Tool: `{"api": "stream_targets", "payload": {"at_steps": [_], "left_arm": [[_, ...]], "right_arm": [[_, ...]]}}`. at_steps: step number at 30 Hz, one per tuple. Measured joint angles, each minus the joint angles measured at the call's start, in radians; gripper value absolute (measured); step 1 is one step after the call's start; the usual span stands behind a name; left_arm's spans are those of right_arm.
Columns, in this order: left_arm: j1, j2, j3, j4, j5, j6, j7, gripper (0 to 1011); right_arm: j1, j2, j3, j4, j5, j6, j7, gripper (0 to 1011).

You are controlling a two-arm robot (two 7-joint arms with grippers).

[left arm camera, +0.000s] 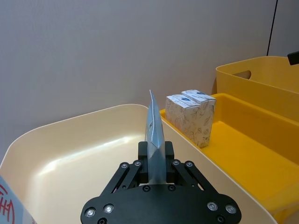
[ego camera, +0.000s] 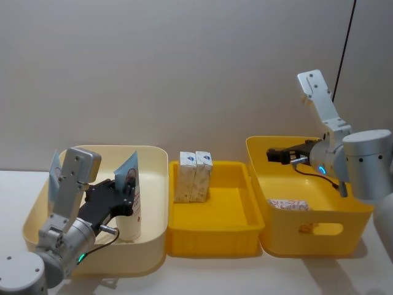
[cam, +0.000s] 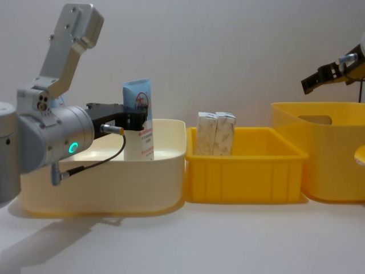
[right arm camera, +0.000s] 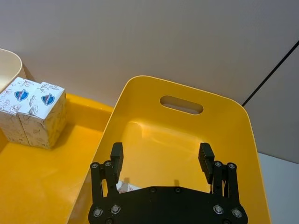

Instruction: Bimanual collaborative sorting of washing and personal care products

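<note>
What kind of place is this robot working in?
Probably a robot test bench: a white table by a plain grey wall, with a cream bin, yellow tray and yellow bin lined up for sorting tubes and cartons.

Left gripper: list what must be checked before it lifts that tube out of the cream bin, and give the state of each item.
1. Grip: the left gripper is shut on the tube at its blue end: ok.
2. The tube stands upright in the cream bin: ok.
3. The tube's base is off the bin floor: cannot tell.
4. The second tube is clear of the left arm: cannot tell, as it sits close behind the arm.
5. The right gripper is open over the right yellow bin: ok.
6. There is room in the middle tray beside the two cartons: ok.
</note>
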Motion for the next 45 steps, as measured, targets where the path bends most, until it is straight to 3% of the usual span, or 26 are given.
{"api": "stream_targets", "payload": {"at_steps": [45], "left_arm": [[-0.007,-0.004,-0.01,-0.002,0.001,-0.018,-0.014,189]], "right_arm": [[0.0,0.0,0.0,0.0,0.0,0.0,0.0,1001]]}}
